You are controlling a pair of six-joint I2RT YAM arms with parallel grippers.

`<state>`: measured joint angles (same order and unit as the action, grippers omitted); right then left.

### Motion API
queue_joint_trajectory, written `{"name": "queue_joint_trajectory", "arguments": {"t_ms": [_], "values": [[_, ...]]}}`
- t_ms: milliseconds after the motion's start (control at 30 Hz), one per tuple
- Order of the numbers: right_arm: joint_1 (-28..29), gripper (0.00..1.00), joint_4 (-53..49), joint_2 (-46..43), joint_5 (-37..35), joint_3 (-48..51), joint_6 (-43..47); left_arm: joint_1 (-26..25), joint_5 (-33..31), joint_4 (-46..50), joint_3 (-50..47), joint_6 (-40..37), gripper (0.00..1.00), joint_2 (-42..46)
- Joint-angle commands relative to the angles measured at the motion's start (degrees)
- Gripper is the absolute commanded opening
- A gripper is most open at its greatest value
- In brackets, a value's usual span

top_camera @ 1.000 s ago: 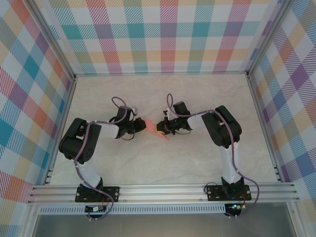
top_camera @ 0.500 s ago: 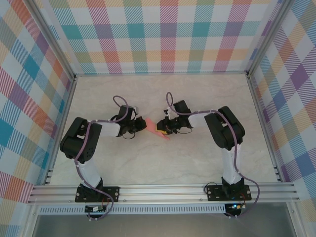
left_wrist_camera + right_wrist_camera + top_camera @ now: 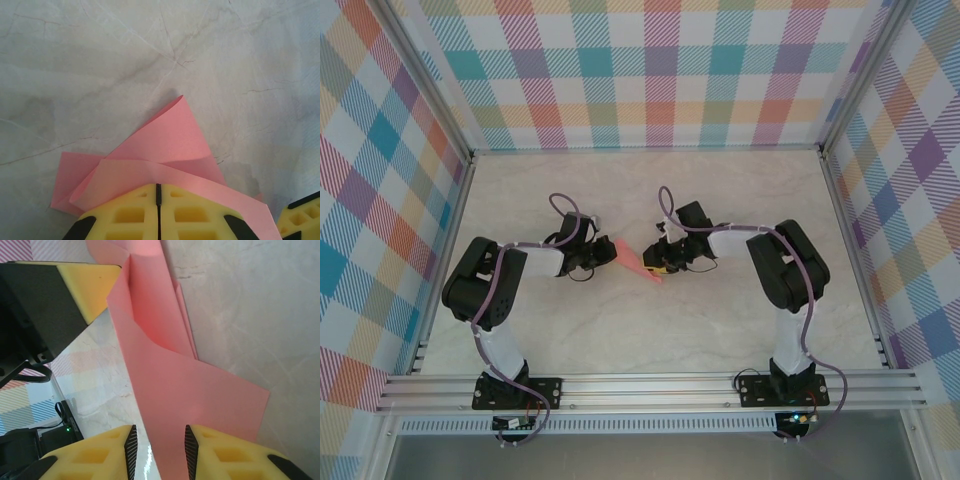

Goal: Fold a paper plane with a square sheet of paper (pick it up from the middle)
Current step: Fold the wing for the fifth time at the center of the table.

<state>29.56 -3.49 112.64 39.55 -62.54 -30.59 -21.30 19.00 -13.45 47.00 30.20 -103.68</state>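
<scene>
Since 1 second ago the right arm (image 3: 788,268) has swung its elbow toward the right edge of the overhead view and the right jaws have parted. The left arm (image 3: 485,290) has hardly shifted.

The salmon-pink sheet (image 3: 632,262), already folded into a layered wedge, sits between the 2 wrists near the middle of the tabletop (image 3: 650,330). The left jaws are closed: their yellow pads (image 3: 125,217) meet at the bottom of the left wrist view, and the paper fans out from their tips to a point at mid-frame, so they appear to pinch its near edge. The right jaws stand apart. At the bottom of the right wrist view the right pads (image 3: 235,455) flank a gap; the paper runs through it close to 1 pad, with tabletop showing beside the other, so nothing is clamped there.

This looks like a regrip for the next fold. It would go best with the left jaws kept firm as the anchor, the right jaws backing off straight along the sheet so no loose flap is dragged, then closing on all layers at a crease.

Room is tight only between the wrists. Bare tabletop lies toward the top and bottom of the overhead view, and the plaid walls (image 3: 660,80) are well apart from both arms.
</scene>
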Motion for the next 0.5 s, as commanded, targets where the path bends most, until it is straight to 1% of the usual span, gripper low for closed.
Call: {"name": "queue_joint_trajectory", "arguments": {"t_ms": [0,133,233,467], "values": [[-0.39,0.34,0.33,-3.33,-2.54,1.04,1.32,-0.32,-2.13,4.14,0.05,-1.02,0.07,-1.97],[-0.38,0.36,2.21,-7.31,-8.20,4.07,1.02,-0.32,-1.80,4.09,-0.07,-1.44,0.07,-1.66],[-0.21,0.39,1.55,-9.75,-10.31,5.32,2.15,-0.37,-1.34,4.05,-0.05,-1.66,0.07,-1.54],[1.63,0.39,-3.22,-9.29,-13.15,4.38,6.20,-0.41,-0.29,3.61,0.10,-1.66,0.11,-0.27]]}}
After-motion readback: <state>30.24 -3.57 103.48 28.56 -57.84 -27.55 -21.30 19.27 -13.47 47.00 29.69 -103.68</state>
